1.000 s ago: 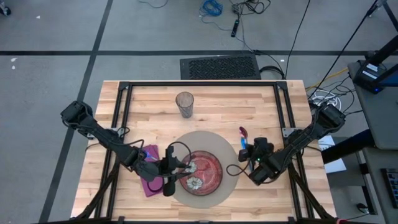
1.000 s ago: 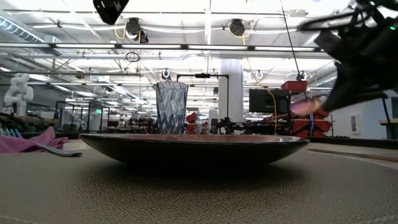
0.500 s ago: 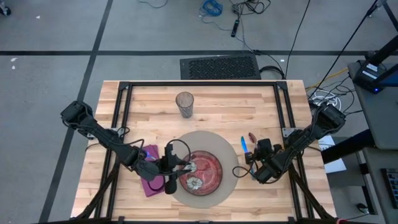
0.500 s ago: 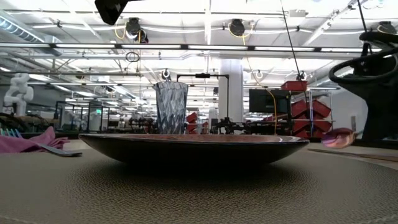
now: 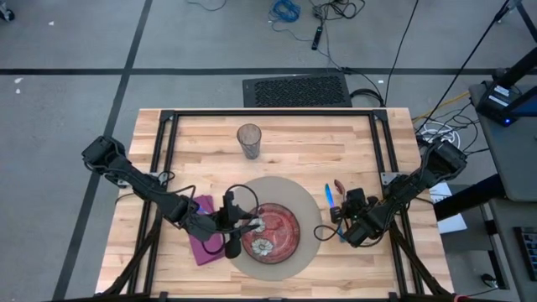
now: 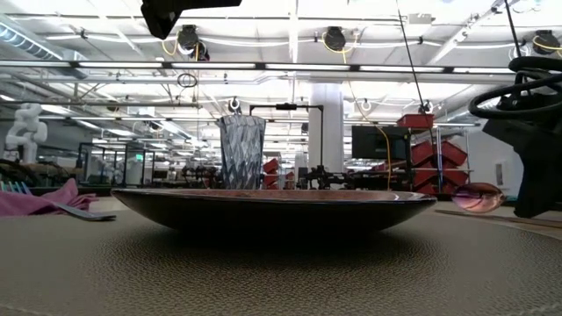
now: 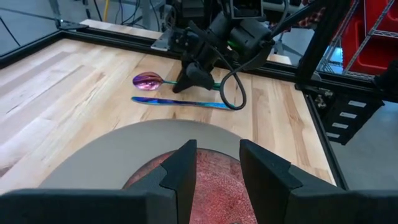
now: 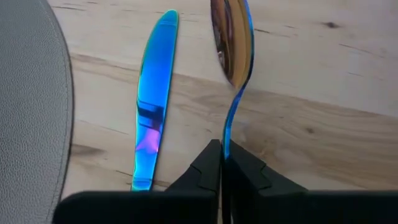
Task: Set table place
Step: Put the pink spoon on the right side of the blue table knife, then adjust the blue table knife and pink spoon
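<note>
So the spoon [image 8: 233, 43] is down at the wood just right of the blue knife [image 8: 152, 99], on the right side of the high view beside the mat [image 5: 294, 189]. Its long axis runs roughly parallel to the knife, up and down in the high view, with the pinkish bowl end pointing toward the top of the frame, i.e. toward the far edge of the table [image 5: 201, 134], and the handle end pointing back toward the near edge. The right gripper [image 8: 222, 155] is pinched closed on the spoon's thin blue handle, fingers tight together around it; in the low view the bowl [image 6: 479, 197] shows at the far right, sitting about level with the tabletop, though I can't tell if it's actually touching the wood. The knife lies flat, its rounded tip also pointing to the far edge, just off the mat's right rim and not touching the spoon. Moving inward, the red patterned plate [image 5: 281, 231] sits on the mat in the lower middle of the high view. The left gripper [image 7: 217, 168] hangs over the plate's left part with its fingers spread apart and nothing between them. Left of that, at the mat's left edge, is the purple napkin [image 5: 201, 247], partly under the left arm. The clear glass [image 5: 249, 141] stands upright in the upper middle of the table, well apart from the mat.
</note>
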